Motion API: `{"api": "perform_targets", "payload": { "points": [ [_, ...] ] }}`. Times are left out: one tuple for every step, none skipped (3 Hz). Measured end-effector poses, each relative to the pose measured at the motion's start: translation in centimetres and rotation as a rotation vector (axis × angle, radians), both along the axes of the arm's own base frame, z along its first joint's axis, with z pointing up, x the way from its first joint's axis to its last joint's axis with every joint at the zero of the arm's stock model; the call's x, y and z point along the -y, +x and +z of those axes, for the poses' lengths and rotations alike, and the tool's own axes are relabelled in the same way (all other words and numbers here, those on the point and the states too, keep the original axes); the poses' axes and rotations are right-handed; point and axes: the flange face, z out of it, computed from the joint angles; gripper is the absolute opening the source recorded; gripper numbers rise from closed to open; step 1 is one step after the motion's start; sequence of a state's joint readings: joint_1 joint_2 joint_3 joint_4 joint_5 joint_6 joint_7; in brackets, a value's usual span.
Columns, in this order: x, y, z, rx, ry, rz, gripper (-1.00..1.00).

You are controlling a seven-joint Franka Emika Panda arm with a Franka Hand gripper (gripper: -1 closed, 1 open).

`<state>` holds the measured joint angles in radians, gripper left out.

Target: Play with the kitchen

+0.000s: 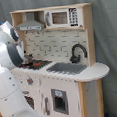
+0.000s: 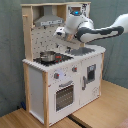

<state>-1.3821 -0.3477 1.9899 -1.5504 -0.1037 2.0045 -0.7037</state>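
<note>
The kitchen is a tall white and light-wood toy with a grey hood, a black faucet, a grey sink, and a hob. A small metal pot stands on the hob. In the second exterior view my gripper hangs above the hob, close to the dotted backboard and well below the hood, just beside the pot and a little above its rim. In the first exterior view my white arm fills the left side and hides the gripper.
An oven door and knobs face the front. A toy microwave sits on the upper shelf. The kitchen stands on wooden table tops with a seam between them. A grey curtain hangs behind.
</note>
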Motion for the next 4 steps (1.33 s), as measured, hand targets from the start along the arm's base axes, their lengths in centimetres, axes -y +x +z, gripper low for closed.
{"api": "perform_targets", "payload": {
  "points": [
    [-0.9, 0.9, -0.4, 0.0, -0.001, 0.005, 1.0],
    [-1.8, 1.9, -0.9, 0.001, -0.003, 0.01, 1.0],
    [-2.7, 3.1, -1.4, 0.001, -0.006, 0.013, 1.0],
    [-3.5, 4.2, -1.8, 0.0, -0.008, 0.017, 1.0]
  ]
}}
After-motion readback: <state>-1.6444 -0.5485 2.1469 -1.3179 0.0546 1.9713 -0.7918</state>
